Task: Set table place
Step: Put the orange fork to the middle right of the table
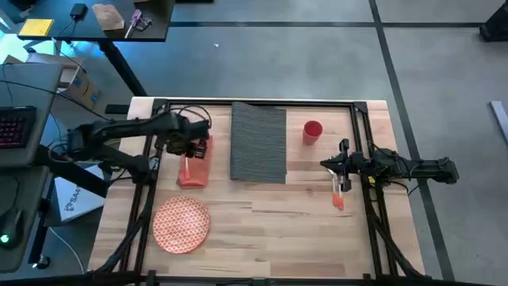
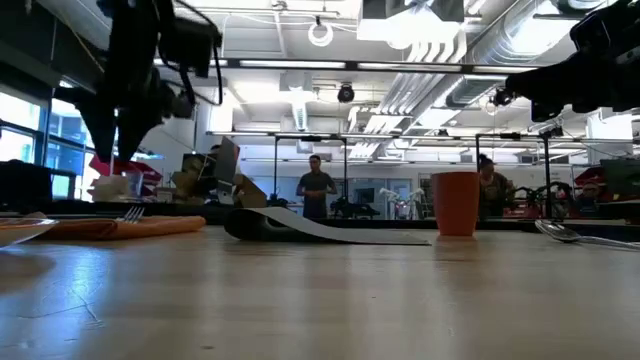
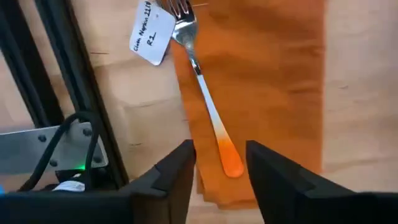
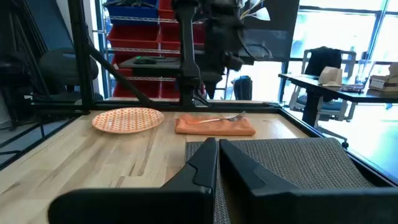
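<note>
The orange napkin (image 1: 196,171) lies flat on the table's left part, and an orange-handled fork (image 3: 205,102) rests on top of it. My left gripper (image 3: 221,149) hovers open above the fork's handle end, one finger on each side, touching nothing. The orange-red plate (image 1: 181,224) sits nearer the front left. The dark grey placemat (image 1: 258,143) lies mid-table, one end curled up. The red cup (image 1: 312,132) stands to its right. My right gripper (image 1: 324,164) is shut and raised above the table; orange-handled cutlery (image 1: 339,195) lies beside it.
Black frame rails (image 1: 254,102) run around the tabletop's far and side edges. A white tag (image 3: 151,34) lies by the fork's tines. A dark desk with a keyboard (image 1: 16,127) stands left of the table. People (image 2: 316,190) stand in the room behind.
</note>
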Tool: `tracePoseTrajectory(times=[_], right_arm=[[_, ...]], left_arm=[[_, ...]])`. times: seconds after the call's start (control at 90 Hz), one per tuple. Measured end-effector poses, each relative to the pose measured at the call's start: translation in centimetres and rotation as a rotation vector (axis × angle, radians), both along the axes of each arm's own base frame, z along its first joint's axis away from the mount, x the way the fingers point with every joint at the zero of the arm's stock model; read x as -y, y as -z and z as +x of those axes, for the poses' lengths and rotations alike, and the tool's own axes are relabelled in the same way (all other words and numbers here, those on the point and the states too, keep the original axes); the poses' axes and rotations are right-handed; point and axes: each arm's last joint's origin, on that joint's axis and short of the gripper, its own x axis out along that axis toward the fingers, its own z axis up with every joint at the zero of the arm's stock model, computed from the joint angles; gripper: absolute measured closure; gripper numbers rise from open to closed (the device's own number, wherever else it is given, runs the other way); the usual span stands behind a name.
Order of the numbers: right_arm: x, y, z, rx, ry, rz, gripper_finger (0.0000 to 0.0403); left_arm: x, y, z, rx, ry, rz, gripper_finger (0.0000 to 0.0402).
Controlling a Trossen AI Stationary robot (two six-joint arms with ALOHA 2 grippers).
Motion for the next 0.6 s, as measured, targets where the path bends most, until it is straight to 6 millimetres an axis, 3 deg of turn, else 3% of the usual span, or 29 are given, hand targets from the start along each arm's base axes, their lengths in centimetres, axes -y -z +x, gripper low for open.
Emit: tracePoseTrajectory(times=[0.256,0.6], right_arm=[[0.0,0.0,0.0,0.0,0.0,0.0,0.0402],[0.0,0.0,0.0,0.0,-0.001,0.0,0.0402]], left_arm=[[-3.9,2.9,-0.1,-0.059,-0.058,-0.117,0.0274],[-5.9,6.9,-0.4,-0.134,-0.016,-0.229,0.0313]])
